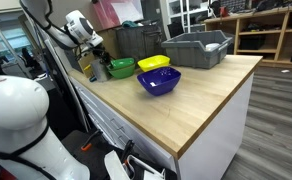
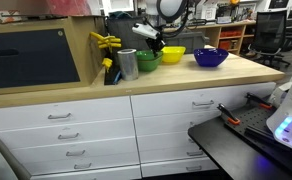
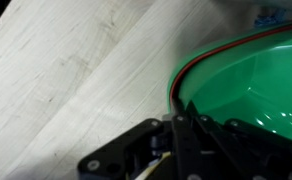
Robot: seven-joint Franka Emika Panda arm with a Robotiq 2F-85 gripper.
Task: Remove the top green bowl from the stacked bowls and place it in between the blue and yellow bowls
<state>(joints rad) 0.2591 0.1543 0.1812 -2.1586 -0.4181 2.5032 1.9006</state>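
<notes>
The stacked bowls stand at the far end of the wooden counter [image 1: 186, 110], by the wall. The top green bowl [image 1: 121, 68] [image 2: 148, 58] [image 3: 251, 85] is plain green inside, and a thin red edge [image 3: 201, 58] of a lower bowl shows just under its rim. My gripper [image 3: 181, 118] [image 1: 100, 56] is shut on the near rim of the top green bowl, one finger inside and one outside. The yellow bowl [image 1: 154, 63] [image 2: 173, 53] sits just beside the stack. The blue bowl [image 1: 159, 81] [image 2: 210, 57] sits nearer the counter's front edge.
A grey plastic bin [image 1: 196, 48] stands behind the yellow bowl. A metal cup [image 2: 127, 63] and a yellow tool [image 2: 106, 42] stand close to the stack, on the side away from the yellow bowl. A dark crate [image 1: 136, 40] lies behind the bowls.
</notes>
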